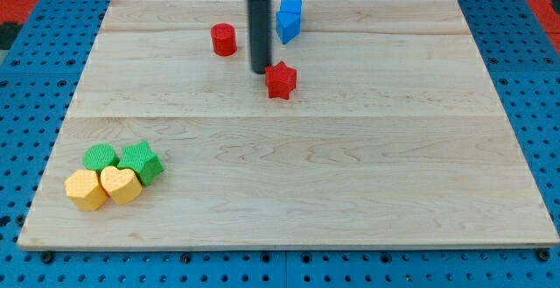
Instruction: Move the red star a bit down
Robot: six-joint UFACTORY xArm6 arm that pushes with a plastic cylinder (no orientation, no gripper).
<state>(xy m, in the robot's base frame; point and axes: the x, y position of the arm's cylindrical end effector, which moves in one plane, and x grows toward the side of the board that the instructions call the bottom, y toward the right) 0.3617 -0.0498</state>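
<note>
Red star (281,80) push barely begun, upper centre of frame.
Tip (261,70) touching its upper-left edge; no hand fitted, bench (350,174) below clear.

Blue pegboard (35,78) under wooden board (350,192)

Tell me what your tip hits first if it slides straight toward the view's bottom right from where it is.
Probably the red star: my tip sits just off its upper-left edge, though I cannot tell if they already touch.
</note>
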